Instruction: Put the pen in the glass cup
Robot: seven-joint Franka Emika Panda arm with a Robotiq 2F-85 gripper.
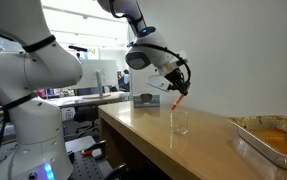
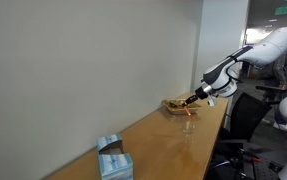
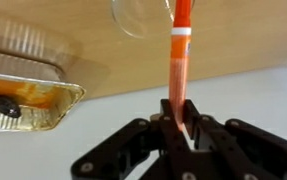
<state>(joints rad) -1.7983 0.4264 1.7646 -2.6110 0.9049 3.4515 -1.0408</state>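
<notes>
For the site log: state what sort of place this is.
Probably an office or lab. There are desks with monitors in the background, and a long wooden counter runs along a bare white wall.

Pen (image 3: 180, 60), pinched in gripper (image 3: 183, 128), is hanging just over glass cup (image 1: 180, 121) on table (image 1: 148, 138); foil tray (image 1: 271, 135) is sitting twd one end, tissue box (image 2: 113, 160) twd opp. end.

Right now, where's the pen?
In an exterior view, the pen is held in the gripper, tip just above the glass cup, left of the foil tray.
</notes>
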